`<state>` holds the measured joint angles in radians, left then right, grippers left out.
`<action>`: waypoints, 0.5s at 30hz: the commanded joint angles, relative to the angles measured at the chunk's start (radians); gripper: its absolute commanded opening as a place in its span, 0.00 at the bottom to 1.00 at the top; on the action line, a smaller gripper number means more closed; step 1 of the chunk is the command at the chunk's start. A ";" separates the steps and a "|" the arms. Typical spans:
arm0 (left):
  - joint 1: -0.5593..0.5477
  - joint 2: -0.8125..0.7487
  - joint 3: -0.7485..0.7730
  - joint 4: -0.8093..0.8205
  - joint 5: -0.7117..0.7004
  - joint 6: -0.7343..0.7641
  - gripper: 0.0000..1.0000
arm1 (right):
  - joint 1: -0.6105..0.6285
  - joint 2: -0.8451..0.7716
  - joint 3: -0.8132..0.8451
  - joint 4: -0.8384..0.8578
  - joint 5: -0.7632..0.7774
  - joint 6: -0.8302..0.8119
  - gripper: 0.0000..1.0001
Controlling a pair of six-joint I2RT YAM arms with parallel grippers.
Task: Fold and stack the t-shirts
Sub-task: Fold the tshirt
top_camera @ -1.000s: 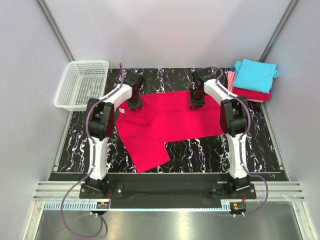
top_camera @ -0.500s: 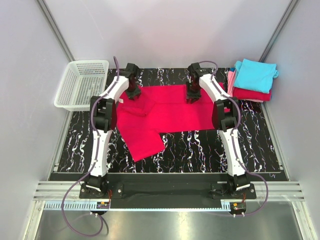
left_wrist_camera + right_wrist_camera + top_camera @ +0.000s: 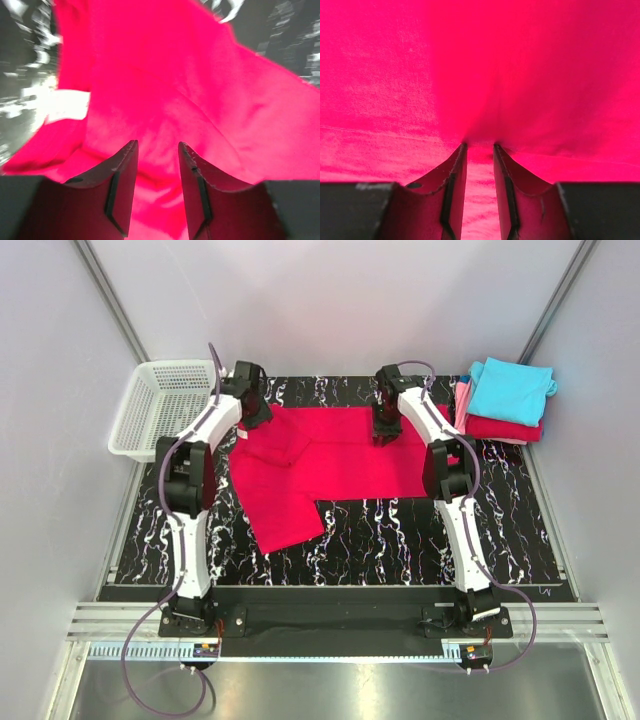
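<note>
— At the far edge, who grips what?
— There the right fingers (image 3: 452, 170) rest slightly apart on the crimson shirt (image 3: 330, 455); the left fingers (image 3: 122, 170) stand slightly apart over it, grip unclear. It lies spread on the black marbled surface (image 3: 400, 530), pale walls around.

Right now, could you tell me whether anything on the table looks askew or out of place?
The red t-shirt lies unevenly: a slanted flap juts toward the near edge, and its left side is rumpled. The turquoise shirt sits slightly crooked atop the folded stack. Nothing looks spilled or damaged.
</note>
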<state>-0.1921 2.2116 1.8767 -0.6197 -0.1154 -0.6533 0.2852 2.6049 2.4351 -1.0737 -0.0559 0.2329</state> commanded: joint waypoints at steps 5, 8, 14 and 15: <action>-0.012 -0.190 -0.109 0.023 -0.135 0.044 0.45 | 0.009 -0.086 -0.071 -0.023 0.022 0.005 0.34; -0.015 -0.185 -0.143 -0.020 -0.165 0.024 0.44 | 0.011 -0.124 -0.097 -0.014 0.039 -0.003 0.34; -0.017 -0.156 -0.218 -0.017 -0.178 0.012 0.43 | 0.011 -0.230 -0.168 0.078 0.129 -0.038 0.43; -0.017 -0.139 -0.223 -0.017 -0.176 0.012 0.43 | 0.011 -0.238 -0.169 0.089 0.152 -0.043 0.46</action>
<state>-0.2047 2.0537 1.6657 -0.6422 -0.2531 -0.6319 0.2863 2.4889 2.2673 -1.0500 0.0124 0.2188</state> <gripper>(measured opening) 0.428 0.437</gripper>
